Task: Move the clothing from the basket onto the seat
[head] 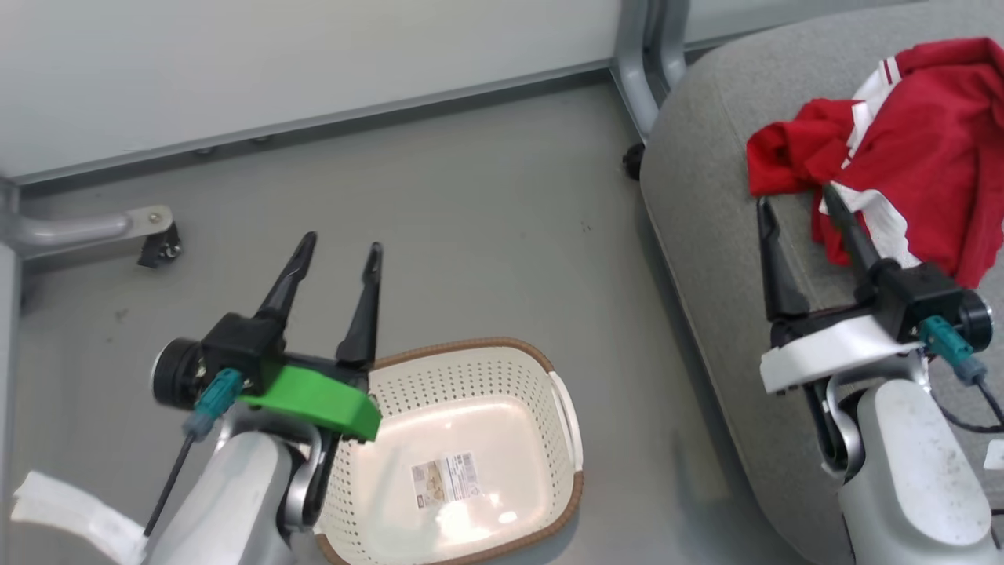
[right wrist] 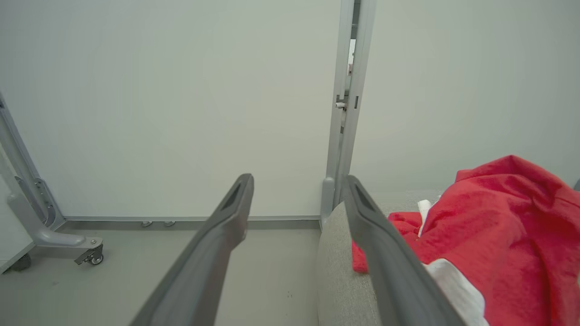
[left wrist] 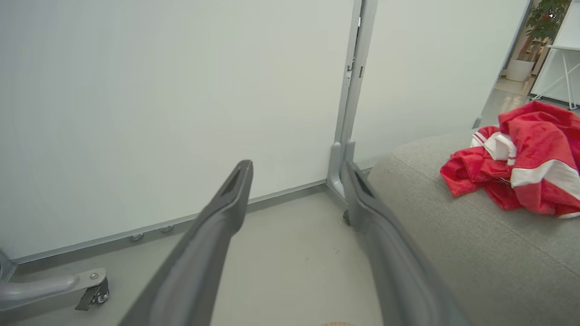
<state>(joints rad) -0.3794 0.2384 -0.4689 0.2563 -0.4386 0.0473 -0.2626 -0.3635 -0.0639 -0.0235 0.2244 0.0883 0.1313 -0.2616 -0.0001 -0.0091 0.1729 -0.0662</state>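
Head view: a smooth grey floor (head: 471,196) meets pale wall panels (head: 314,55), with a metal castor foot (head: 154,231) at far left. The left gripper (head: 343,242) hovers wide open and empty by the cream perforated basket (head: 471,345), which has a brown rim and a barcode sticker (head: 445,479) on its glossy bottom. The right gripper (head: 794,196), also spread and empty, hangs over the rounded grey fabric seat (head: 706,196). The crumpled red-and-white clothing (head: 925,141) lies on that seat.

The clothing (head: 925,149) lies on the seat (head: 706,196), which stands right of the basket (head: 502,377). The basket sits on the floor (head: 486,220), with a wall panel (head: 314,55) behind it.
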